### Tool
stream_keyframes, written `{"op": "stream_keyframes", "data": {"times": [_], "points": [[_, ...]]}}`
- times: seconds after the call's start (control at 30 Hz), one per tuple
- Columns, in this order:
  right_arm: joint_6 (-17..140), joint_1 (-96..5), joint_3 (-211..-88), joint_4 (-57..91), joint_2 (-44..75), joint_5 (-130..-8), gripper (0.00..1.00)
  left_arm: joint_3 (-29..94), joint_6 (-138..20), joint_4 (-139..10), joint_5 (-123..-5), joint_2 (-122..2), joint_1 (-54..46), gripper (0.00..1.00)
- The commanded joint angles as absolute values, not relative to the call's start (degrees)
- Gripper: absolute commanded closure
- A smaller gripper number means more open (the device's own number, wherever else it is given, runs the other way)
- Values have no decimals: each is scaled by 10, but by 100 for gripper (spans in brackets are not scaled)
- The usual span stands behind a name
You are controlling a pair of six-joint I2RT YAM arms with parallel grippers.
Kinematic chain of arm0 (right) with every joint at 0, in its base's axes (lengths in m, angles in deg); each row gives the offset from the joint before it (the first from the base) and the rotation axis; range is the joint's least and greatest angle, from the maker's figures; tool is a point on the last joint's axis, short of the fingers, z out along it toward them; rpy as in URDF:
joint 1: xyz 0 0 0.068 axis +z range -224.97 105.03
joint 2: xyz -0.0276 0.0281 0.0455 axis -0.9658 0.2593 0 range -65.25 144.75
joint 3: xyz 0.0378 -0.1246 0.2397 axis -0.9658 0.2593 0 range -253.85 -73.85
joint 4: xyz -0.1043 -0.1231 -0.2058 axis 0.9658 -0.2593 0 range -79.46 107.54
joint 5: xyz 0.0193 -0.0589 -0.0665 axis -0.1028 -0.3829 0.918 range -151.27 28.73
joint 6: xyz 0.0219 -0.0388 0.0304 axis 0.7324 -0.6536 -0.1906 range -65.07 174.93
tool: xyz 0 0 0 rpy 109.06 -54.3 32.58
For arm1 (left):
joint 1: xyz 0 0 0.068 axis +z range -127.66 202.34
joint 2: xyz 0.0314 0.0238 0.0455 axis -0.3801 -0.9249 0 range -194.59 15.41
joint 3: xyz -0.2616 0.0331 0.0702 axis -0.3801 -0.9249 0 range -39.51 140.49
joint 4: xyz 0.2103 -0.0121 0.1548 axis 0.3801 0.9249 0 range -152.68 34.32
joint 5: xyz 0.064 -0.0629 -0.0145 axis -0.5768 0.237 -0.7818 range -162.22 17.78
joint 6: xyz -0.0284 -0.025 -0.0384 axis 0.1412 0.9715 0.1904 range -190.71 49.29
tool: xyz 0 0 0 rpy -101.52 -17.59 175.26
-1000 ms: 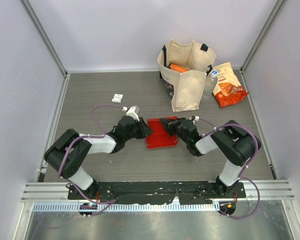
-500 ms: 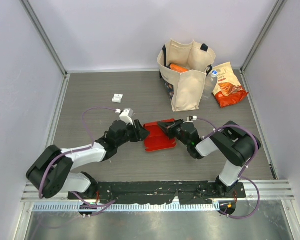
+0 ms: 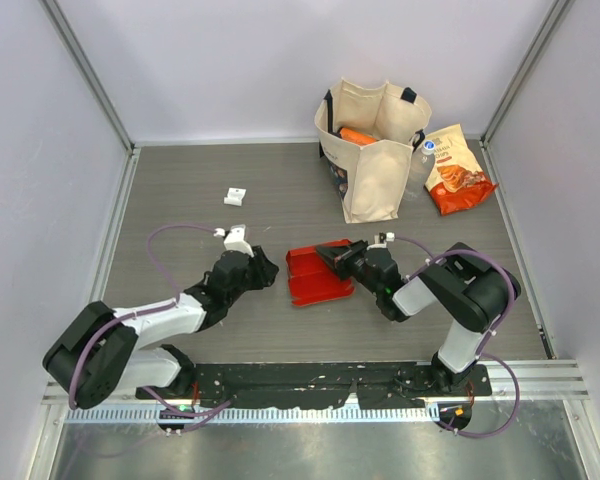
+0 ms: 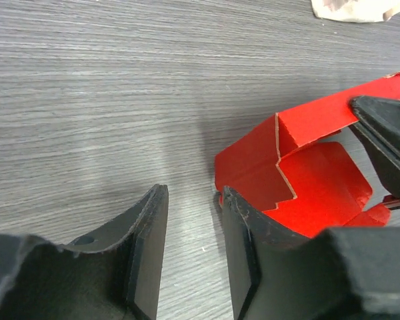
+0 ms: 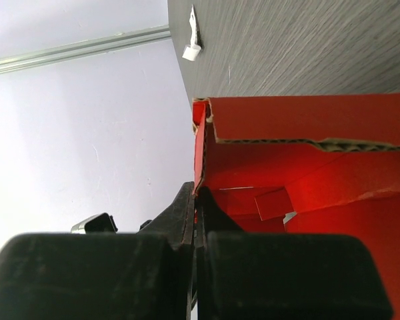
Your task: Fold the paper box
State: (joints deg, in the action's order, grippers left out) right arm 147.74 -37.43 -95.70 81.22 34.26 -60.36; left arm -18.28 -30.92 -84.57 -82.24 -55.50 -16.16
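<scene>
The red paper box (image 3: 310, 280) lies partly folded on the table between the two arms, its walls standing up. My right gripper (image 3: 332, 256) is shut on the thin far-right wall of the paper box (image 5: 307, 167), with the fingertips (image 5: 187, 200) pinching the card edge. My left gripper (image 3: 264, 268) sits just left of the box and is open. In the left wrist view the gripper (image 4: 195, 195) has only bare table in its gap. The paper box (image 4: 307, 190) is close beside its right finger, and a finger of the right gripper (image 4: 387, 133) shows on the far wall.
A beige tote bag (image 3: 372, 150) stands at the back, with an orange-red snack bag (image 3: 458, 170) and a bottle (image 3: 420, 160) beside it. A small white piece (image 3: 235, 197) lies at the back left. Grey walls enclose the table.
My left gripper has let go of the box's left side, opened, and drawn back to the left. The right gripper keeps its hold on the box, which shifted slightly.
</scene>
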Motion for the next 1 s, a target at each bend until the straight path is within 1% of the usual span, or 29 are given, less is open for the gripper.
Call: {"op": "stream_keyframes", "data": {"times": [0.0, 0.07, 0.2, 0.4, 0.5, 0.6, 0.7, 0.97], "points": [[1448, -369, -947, 799, 358, -605, 100, -179, -324, -887, -848, -573, -159, 53], [1445, -369, -947, 793, 359, -605, 99, -160, -353, -888, -809, -602, -159, 51], [1444, -369, -942, 794, 361, -606, 99, -129, -381, -893, -772, -650, -160, 50], [1419, -368, -939, 775, 354, -606, 99, -142, -416, -989, -764, -678, -173, 49], [1413, -367, -940, 775, 356, -606, 99, -144, -428, -1026, -768, -686, -187, 49], [1408, -367, -948, 772, 352, -605, 100, -142, -438, -1042, -791, -695, -197, 51], [1404, -367, -951, 761, 346, -605, 100, -144, -461, -1051, -804, -702, -206, 52], [1403, -366, -952, 760, 346, -606, 100, -157, -476, -1046, -852, -683, -225, 45]]}}
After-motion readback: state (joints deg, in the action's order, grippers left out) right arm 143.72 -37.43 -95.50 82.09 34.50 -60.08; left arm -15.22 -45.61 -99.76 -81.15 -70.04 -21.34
